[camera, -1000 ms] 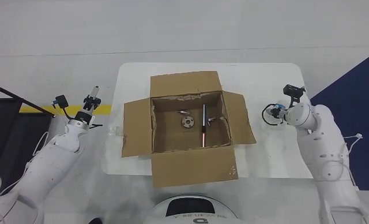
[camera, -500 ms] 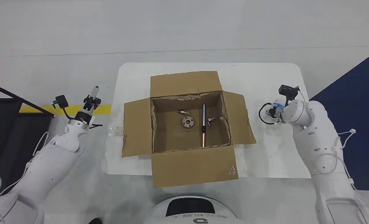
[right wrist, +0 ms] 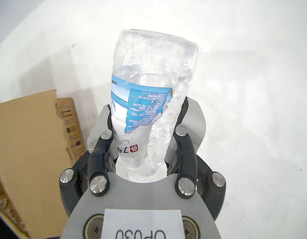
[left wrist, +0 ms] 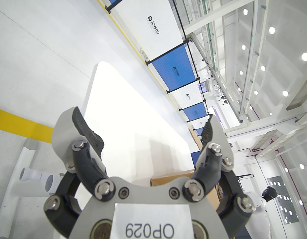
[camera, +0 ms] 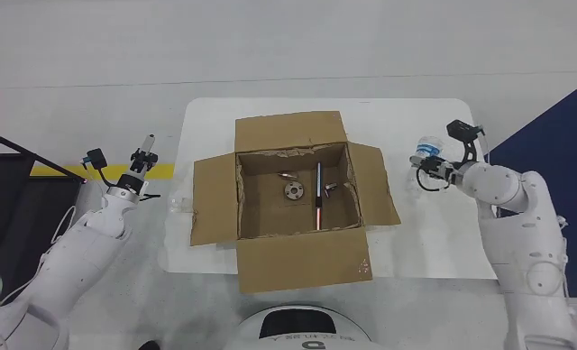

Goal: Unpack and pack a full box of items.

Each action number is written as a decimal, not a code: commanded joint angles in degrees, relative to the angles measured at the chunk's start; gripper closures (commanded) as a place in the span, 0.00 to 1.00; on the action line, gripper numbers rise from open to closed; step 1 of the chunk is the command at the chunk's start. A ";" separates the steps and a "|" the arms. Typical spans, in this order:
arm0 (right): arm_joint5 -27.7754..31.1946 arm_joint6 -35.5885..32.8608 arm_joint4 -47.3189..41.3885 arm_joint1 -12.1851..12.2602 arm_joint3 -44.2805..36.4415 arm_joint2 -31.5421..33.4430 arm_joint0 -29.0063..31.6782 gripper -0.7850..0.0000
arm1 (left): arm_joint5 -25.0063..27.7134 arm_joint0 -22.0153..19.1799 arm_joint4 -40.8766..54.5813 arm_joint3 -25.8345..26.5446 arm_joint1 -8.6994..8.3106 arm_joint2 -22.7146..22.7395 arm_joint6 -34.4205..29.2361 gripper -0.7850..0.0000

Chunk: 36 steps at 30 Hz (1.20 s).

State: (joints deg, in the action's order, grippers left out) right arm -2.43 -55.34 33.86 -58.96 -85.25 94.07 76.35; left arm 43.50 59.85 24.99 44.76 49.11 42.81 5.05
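Off the left edge of the white surface (camera: 433,251), the left arm (camera: 99,219) sits over the floor. Its jaws are spread wide and hold nothing, and the dark ribbed fingertips (left wrist: 77,123) are well apart. A cardboard box (camera: 302,260) sits in the middle of the surface with all four flaps folded out flat. Inside on its floor, from left to right, lie a round metal ring (camera: 293,189), a slim dark rod (camera: 318,195) running from far to near, and a small shiny piece (camera: 335,188) too small to identify. Just right of the box's right flap, a crumpled clear bottle (right wrist: 153,83) with a blue and white label is over the surface. The right arm (camera: 505,192) has its jaws clamped on the bottle's narrower part, and the broad end points away from the wrist. I cannot tell whether the bottle touches the surface.
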 commanded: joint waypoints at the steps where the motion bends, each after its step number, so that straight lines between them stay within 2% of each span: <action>1: 1.64 0.70 -3.84 0.09 -1.39 2.05 1.20 1.00 | 0.00 0.00 0.00 0.00 0.00 0.00 0.00 0.00; 12: 11.34 0.60 -28.74 -0.02 -17.07 10.33 12.03 1.00 | 0.00 0.00 0.00 0.00 0.00 0.00 0.00 0.00; 23: 12.08 0.75 -29.89 -0.06 -17.62 10.40 12.29 1.00 | 0.00 0.00 0.00 0.00 0.00 0.00 0.00 0.00; 27: 19.19 -2.11 -33.51 -0.17 -22.41 5.60 11.54 1.00 | 0.00 0.00 0.00 0.00 0.00 0.00 0.00 0.00; 30: 21.39 -5.46 -33.81 -0.24 -24.35 -0.60 8.17 1.00 | 0.00 0.00 0.00 0.00 0.00 0.00 0.00 0.00; 36: 17.59 -7.50 -28.04 -1.18 -22.29 -15.70 -2.69 1.00 | 0.00 0.00 0.00 0.00 0.00 0.00 0.00 0.00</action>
State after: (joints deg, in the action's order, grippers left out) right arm 16.39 -63.68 3.93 -59.93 -108.32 81.13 75.91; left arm 43.49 59.85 24.99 44.75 49.11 42.81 5.05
